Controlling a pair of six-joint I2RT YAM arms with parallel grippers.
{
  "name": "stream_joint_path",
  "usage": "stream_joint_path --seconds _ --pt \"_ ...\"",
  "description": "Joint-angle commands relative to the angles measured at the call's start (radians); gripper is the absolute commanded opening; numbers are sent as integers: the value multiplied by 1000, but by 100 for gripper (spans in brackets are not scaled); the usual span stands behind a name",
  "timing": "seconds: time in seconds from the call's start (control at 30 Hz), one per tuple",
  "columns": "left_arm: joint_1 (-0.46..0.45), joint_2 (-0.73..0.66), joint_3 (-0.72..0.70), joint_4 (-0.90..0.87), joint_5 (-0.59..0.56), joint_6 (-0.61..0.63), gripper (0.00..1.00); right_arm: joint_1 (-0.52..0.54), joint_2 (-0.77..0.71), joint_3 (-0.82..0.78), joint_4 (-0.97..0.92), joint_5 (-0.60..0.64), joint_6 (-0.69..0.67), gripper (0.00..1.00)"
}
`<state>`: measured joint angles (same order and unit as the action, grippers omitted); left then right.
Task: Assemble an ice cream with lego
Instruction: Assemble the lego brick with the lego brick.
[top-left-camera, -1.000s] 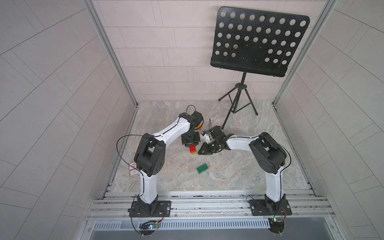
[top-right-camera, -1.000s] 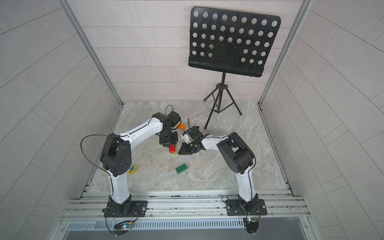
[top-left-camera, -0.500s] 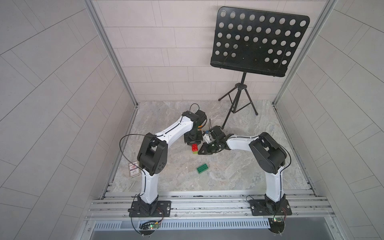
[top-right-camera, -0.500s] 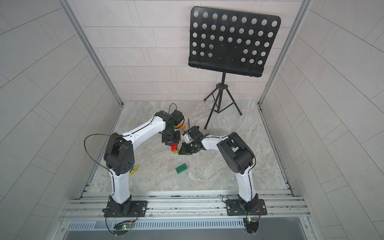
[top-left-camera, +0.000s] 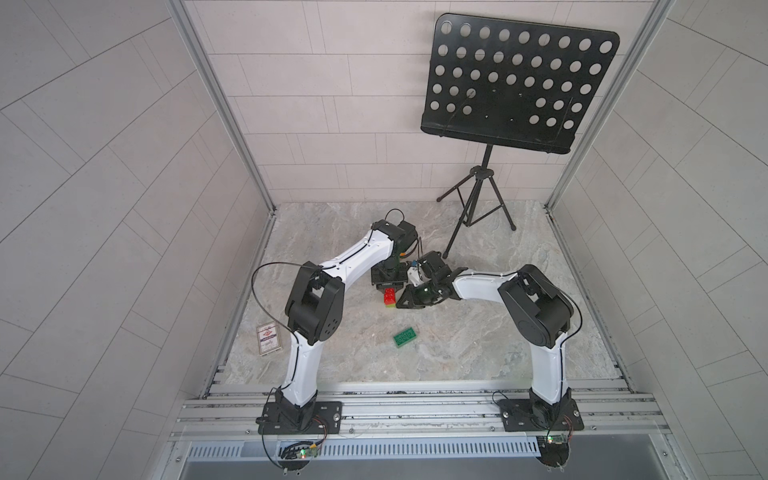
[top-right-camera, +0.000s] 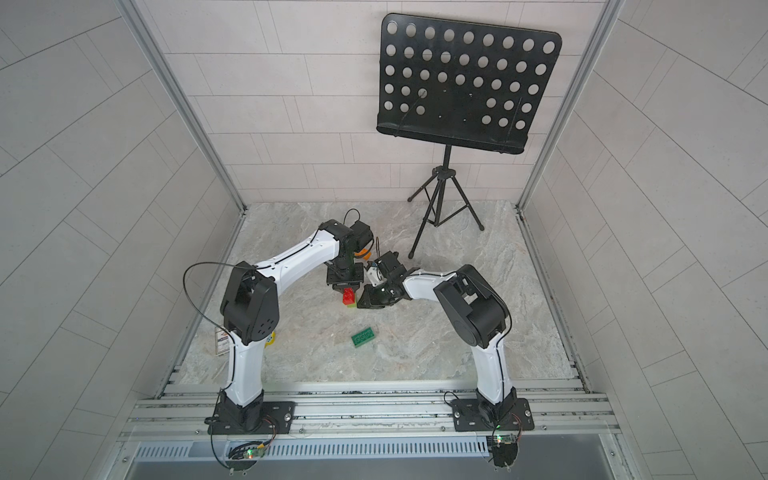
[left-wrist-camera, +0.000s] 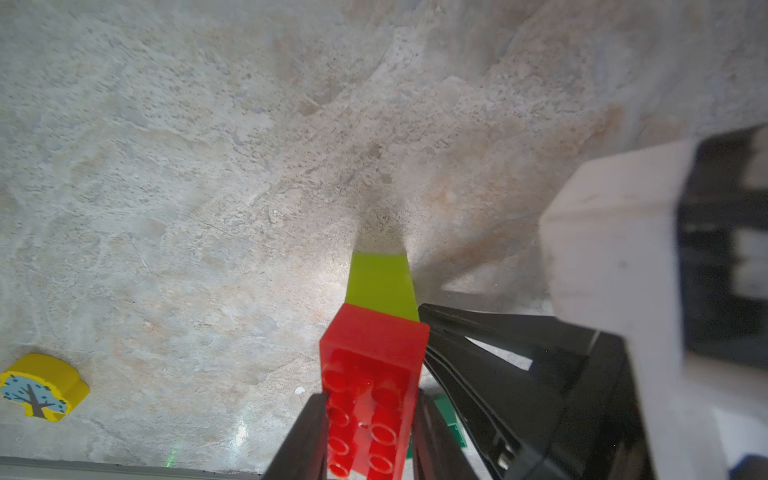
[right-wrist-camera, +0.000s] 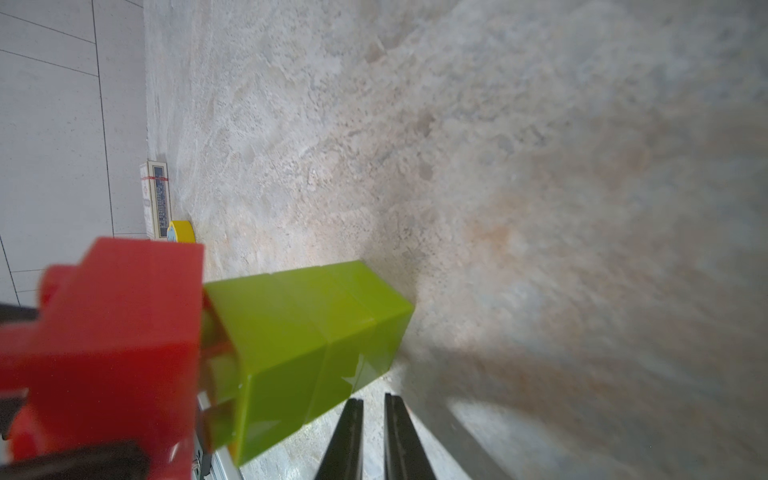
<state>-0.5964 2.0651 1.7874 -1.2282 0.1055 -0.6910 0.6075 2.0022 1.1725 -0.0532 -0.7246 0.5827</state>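
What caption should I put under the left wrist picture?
Left claw holds a red brick on the lime-green stem; right claw close beside.

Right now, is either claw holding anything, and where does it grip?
The left gripper pinches the red brick by its two sides; the right gripper holds nothing.

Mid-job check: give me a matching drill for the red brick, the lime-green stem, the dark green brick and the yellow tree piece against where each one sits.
Things
1. red brick
2. lime-green stem
3. dark green brick
4. yellow tree piece

Places
A. lying flat, alone on the table
B. gripped in the left tool
C. beside the card pack, at the table's edge
D. upright on the table, under a wider brick

Pairs: 1-B, 2-D, 3-A, 4-C
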Motion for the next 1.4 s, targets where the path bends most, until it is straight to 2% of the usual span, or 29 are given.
stream_joint_path --seconds 0.0,0.23,0.6,0.93,1.13,1.37 --pt "-3 30 35 -46 -28 15 22 -3 -10 6 19 23 -17 16" --pt "-4 81 62 -74 -42 25 22 -4 -16 0 67 23 -23 15" --pt "-46 158 100 -99 -71 22 22 -3 -40 -74 300 -78 71 14" --pt "-91 105 -79 72 -133 35 22 -5 -39 -99 368 -96 127 13" --pt "-95 75 -189 192 -62 31 24 -12 -36 -110 392 -96 148 13" --pt "-93 82 -194 225 18 17 29 -21 -37 -114 377 -88 148 13"
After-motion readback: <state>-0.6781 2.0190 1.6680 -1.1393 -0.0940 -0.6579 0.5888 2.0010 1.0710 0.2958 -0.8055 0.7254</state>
